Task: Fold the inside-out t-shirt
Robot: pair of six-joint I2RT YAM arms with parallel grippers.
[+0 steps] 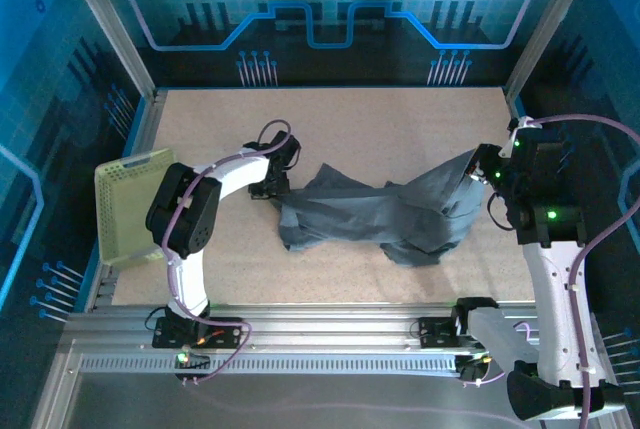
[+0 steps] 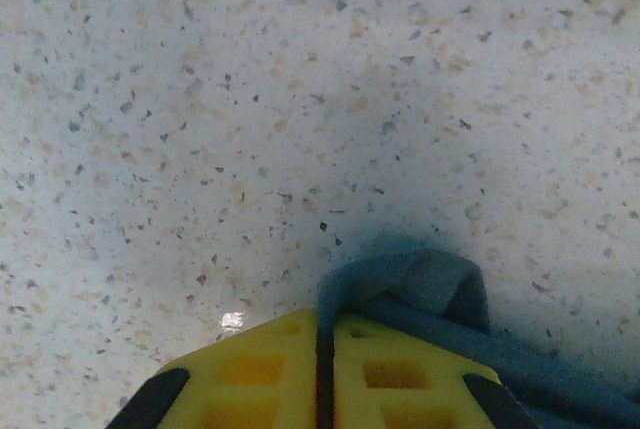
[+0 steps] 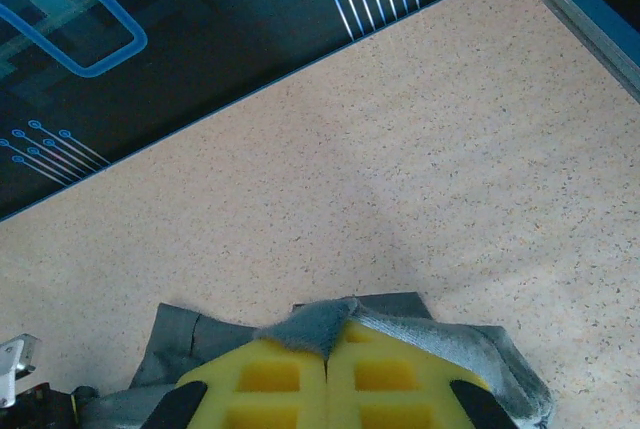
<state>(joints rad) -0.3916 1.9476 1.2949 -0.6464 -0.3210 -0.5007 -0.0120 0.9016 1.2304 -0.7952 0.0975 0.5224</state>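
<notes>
the pale yellow-green mesh basket (image 1: 130, 204) sits at the left edge of the table (image 1: 400, 119), tilted and hanging partly over that edge. whether anything lies in it i cannot tell. the inside-out t-shirt (image 1: 390, 214) lies crumpled across the middle of the table, stretched from left of centre toward the right edge, well apart from the basket. its right end is lifted off the surface and its left end lies low.

the left gripper (image 1: 272, 187) is at the shirt's left end, jaws pressed together with a fold of grey cloth pinched at the tips. the right gripper (image 1: 482, 171), near the right edge, is clamped on the raised right end.

the top view gives the whole shirt, both arms and the basket. the left wrist view gives yellow fingers (image 2: 260, 374) closed to a thin dark line low over the speckled table, a rounded fold of cloth bulging at their tip. the right wrist view gives yellow fingers (image 3: 270, 379) meeting on a grey edge, cloth draping off both sides. beyond them the table runs to its far edge and far right corner, below a blue patterned wall (image 3: 200, 39).
</notes>
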